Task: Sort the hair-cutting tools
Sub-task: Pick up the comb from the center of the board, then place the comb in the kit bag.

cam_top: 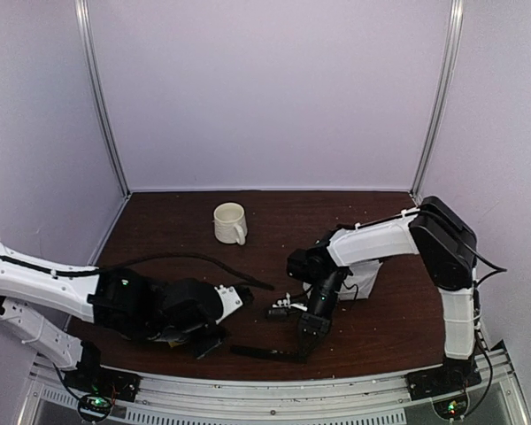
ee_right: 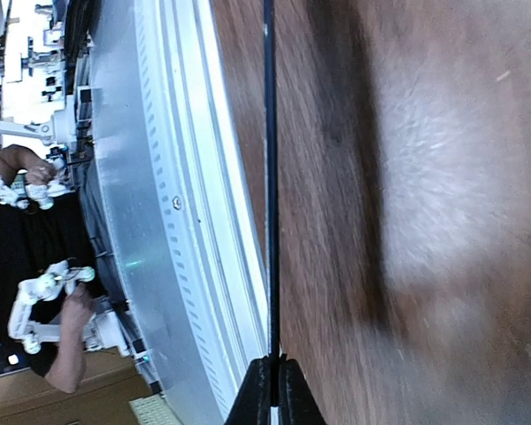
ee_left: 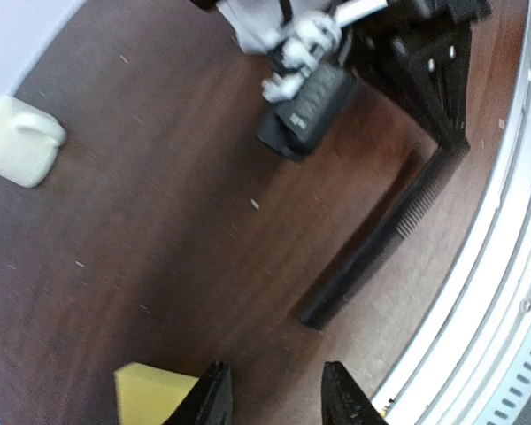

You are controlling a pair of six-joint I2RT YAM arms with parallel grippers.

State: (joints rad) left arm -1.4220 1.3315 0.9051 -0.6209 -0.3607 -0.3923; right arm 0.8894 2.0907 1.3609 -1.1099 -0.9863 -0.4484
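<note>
My right gripper (cam_top: 306, 340) is shut on one end of a slim black comb (cam_top: 255, 353) that lies low along the table's front edge. The right wrist view shows the comb edge-on (ee_right: 270, 177) between the closed fingertips (ee_right: 272, 394). The left wrist view shows it (ee_left: 380, 248) as a long dark strip. A stubby black-and-grey camera (cam_top: 279, 311) sits on the right arm's wrist and also shows in the left wrist view (ee_left: 305, 111). My left gripper (cam_top: 209, 342) (ee_left: 274, 394) is open and empty, just left of the comb's free end. I cannot make out the scissors or a second comb.
A cream mug (cam_top: 230, 223) stands at the back centre. A white pouch (cam_top: 363, 280) lies behind the right forearm. A yellow sponge block (ee_left: 155, 396) sits beside my left fingers. The metal front rail (cam_top: 274, 390) runs just beyond the comb.
</note>
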